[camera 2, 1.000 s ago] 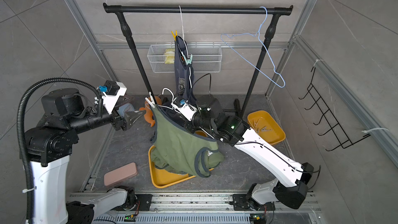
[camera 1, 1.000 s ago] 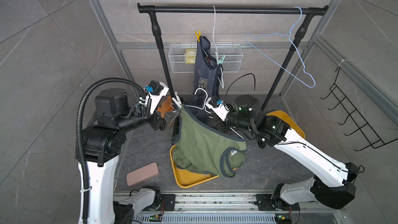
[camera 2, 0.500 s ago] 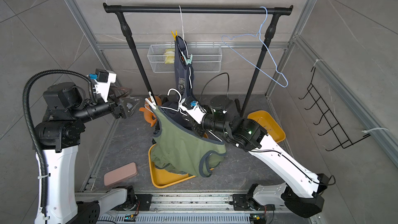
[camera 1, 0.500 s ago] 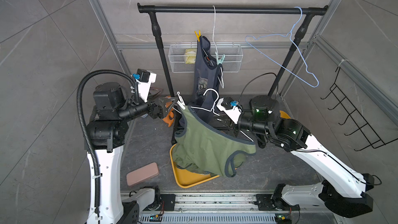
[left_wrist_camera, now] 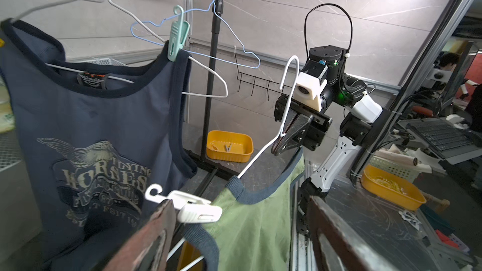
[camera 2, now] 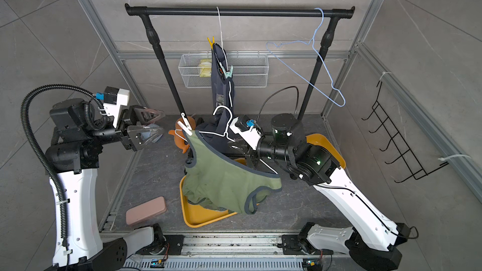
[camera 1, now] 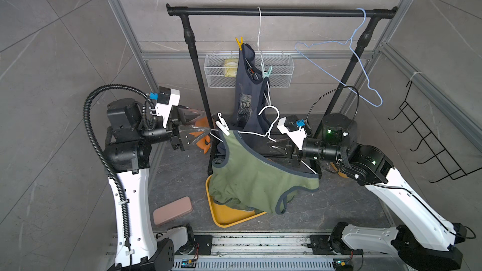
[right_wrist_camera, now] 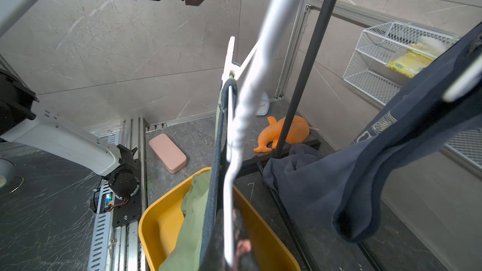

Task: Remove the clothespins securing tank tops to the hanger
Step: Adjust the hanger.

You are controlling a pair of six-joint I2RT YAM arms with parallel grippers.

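Clothespin, white: in both top views it pins the olive tank top to the hanger. The right claw, clamped on the hanger, has carried it rightward.

Left wrist view: the left claw gapes level with the clothespin, not yet gripping it.

Right wrist view: the clothespin is still fastened. Judged ready for removal.

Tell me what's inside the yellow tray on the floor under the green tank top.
Bunched green fabric fills the far side of the yellow tray, below the hanging green tank top; its near corner is bare. Anything beneath the fabric is covered.
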